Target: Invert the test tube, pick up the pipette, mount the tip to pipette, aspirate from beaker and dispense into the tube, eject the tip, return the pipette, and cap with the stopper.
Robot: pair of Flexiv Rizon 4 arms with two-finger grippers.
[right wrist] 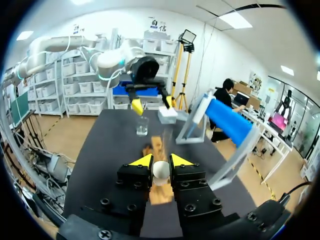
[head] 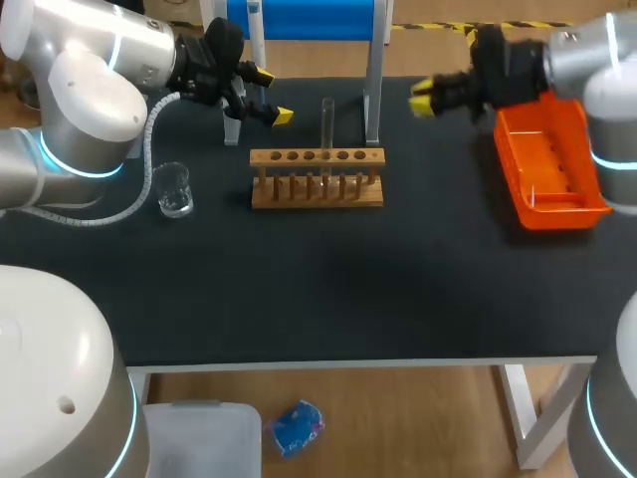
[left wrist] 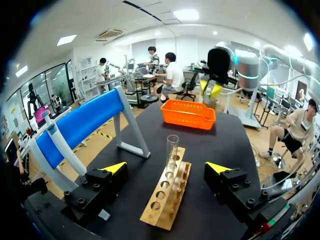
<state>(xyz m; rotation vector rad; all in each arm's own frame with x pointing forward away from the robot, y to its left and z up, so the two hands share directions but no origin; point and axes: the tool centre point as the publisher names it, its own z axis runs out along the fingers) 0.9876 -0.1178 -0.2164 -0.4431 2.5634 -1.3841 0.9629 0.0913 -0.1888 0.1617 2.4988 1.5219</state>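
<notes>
The glass beaker (head: 174, 189) stood near the worktop's (head: 348, 289) left edge, clear and thin-walled, well short of the far edge. Behind it, close to the far-left corner, the left gripper (head: 271, 95) hung above the surface. Its yellow-tipped fingers were spread wide with nothing between them. In the right wrist view a small white box (right wrist: 167, 115) sat just beside that gripper.

Along the far edge stood a stand (head: 299, 20) with a blue crossbar and pale grey legs. In the left wrist view the pipette (left wrist: 60, 142), pale-bodied with a bluish head, hung at one end of the stand.

In front of the stand, about midway along the worktop, lay a wooden rack (head: 317, 189) with a row of round holes. The test tube (head: 326, 119), clear and slender, stood upright in one of the middle holes.

The right gripper (head: 422, 98) hovered near the far edge, between the stand and an orange tray (head: 542, 149) at the right edge. Its fingers were drawn close together, pinching a whitish, round-ended stopper (right wrist: 160, 170) from both sides.
</notes>
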